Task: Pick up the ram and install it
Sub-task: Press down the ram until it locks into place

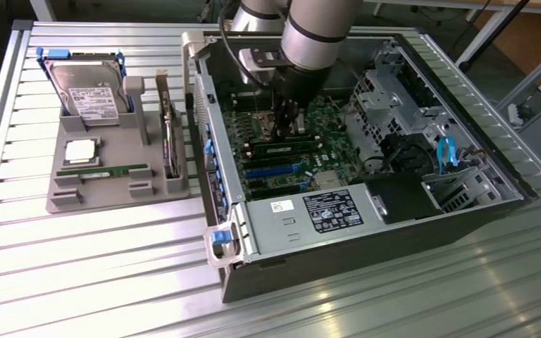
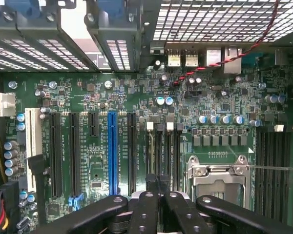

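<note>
Slatted metal counter [image 1: 82, 253] carried everything. Open computer case [image 1: 365, 246] lay on its side, taking up the middle and the exterior view's right. Robot arm [image 1: 318, 28] came in from 12 o'clock and reached down into the case. Grey parts tray [image 1: 73, 201] sat at 9 o'clock of the case, just beside its wall.

Motherboard [image 1: 332, 151] [image 2: 224, 97] lay flat on the case floor. Hard drive [image 1: 87, 88] stood in the tray's 12 o'clock end. Dark expansion card [image 1: 169, 134] stood on edge along the tray's 3 o'clock side.

Pincer [image 1: 287, 130] [image 2: 156, 183] hung low over the board, about the middle of the case. In the wrist view its black fingers [image 2: 145, 204] were fully shut, no gap; nothing was pinched between them. They sat over the memory slots, between the blue slot [image 2: 112, 151] and the processor socket [image 2: 217, 175].

The ram [image 1: 104, 171] lay flat in the tray's 6 o'clock half, well apart from the pincer. Another green stick [image 1: 289, 149] ran across the board just at 6 o'clock of the pincer tips; touching or seated, couldn't tell. Square silver chip [image 1: 81, 149] sat in the tray just at 12 o'clock of the ram.
</note>
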You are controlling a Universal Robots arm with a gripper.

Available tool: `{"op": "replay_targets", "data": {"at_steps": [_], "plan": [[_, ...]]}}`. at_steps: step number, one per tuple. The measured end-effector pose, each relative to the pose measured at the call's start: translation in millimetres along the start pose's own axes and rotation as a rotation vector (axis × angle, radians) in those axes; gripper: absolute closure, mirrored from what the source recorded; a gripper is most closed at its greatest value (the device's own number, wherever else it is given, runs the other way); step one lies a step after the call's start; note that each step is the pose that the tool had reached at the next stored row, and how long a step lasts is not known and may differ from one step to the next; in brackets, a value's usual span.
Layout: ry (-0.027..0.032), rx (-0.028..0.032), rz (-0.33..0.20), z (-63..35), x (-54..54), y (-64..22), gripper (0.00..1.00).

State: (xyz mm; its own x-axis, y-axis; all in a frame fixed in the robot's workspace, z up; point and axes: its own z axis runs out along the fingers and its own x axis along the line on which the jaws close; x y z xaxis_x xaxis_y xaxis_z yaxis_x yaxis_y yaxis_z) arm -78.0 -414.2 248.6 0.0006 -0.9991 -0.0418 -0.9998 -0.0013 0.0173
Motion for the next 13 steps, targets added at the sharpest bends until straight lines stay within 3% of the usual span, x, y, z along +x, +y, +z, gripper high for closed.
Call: {"op": "replay_targets", "data": {"at_steps": [2,13], "plan": [[0.0001,0.0000,0.000,8.8,1.4,-0.2,0.91],[-0.0021,0.0000,0.000,14.6,2.9,-0.3,0.91]]}}
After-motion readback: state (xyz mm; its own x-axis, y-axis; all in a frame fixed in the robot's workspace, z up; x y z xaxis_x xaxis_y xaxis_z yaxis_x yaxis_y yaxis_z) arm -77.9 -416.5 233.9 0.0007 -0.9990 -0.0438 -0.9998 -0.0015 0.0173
